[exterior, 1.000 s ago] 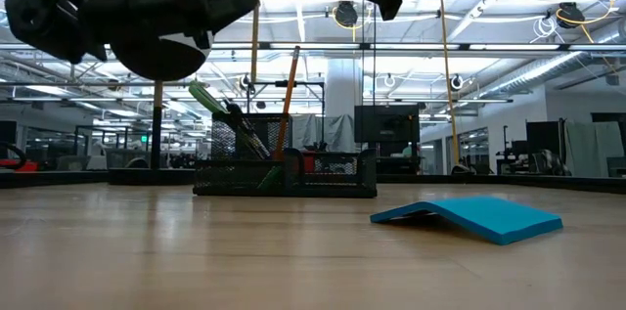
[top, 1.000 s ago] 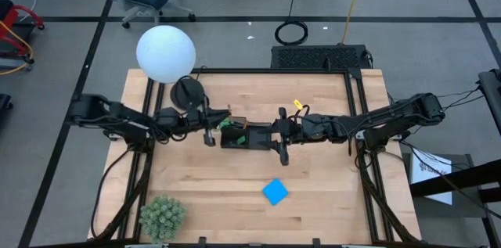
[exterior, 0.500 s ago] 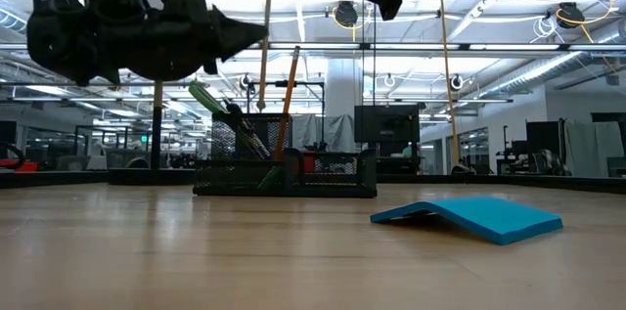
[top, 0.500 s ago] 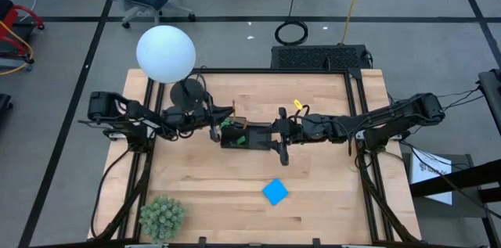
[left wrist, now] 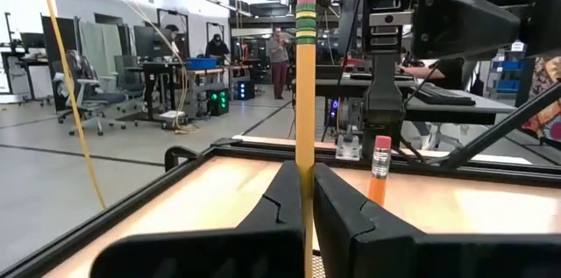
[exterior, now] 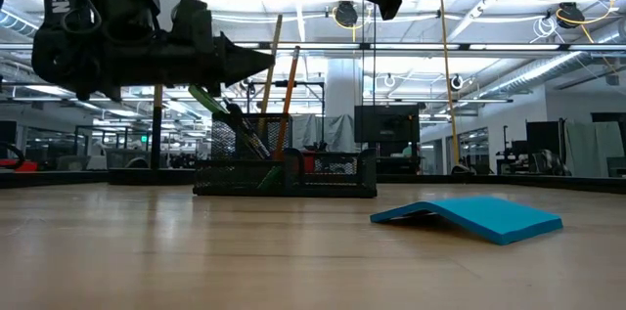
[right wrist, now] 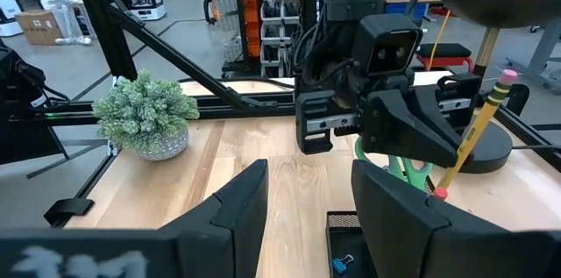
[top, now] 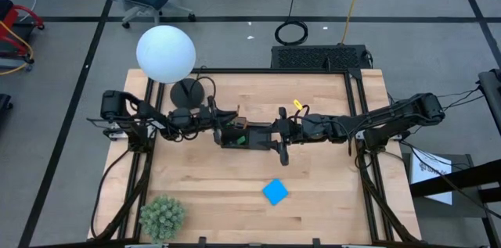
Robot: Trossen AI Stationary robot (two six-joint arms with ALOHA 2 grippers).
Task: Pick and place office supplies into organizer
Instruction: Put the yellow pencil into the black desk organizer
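High view: left gripper (top: pixel 221 121) over the organizer (top: pixel 249 135) mid-worktop; right gripper (top: pixel 279 136) waits at its other end; blue pad (top: pixel 275 192) lies nearer the front edge. Low view: pencil (exterior: pixel 272 56) upright above the tall compartment. Left wrist view: fingers (left wrist: pixel 282 203) pinch the pencil. Right wrist view: fingers (right wrist: pixel 238 192) spread, empty. Risk: the tip may catch the scissors (right wrist: pixel 408 171) already inside and the pencil tip out.

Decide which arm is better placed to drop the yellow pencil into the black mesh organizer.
Left. Its gripper already grips the yellow pencil upright over the black mesh organizer; the right gripper is open, empty.
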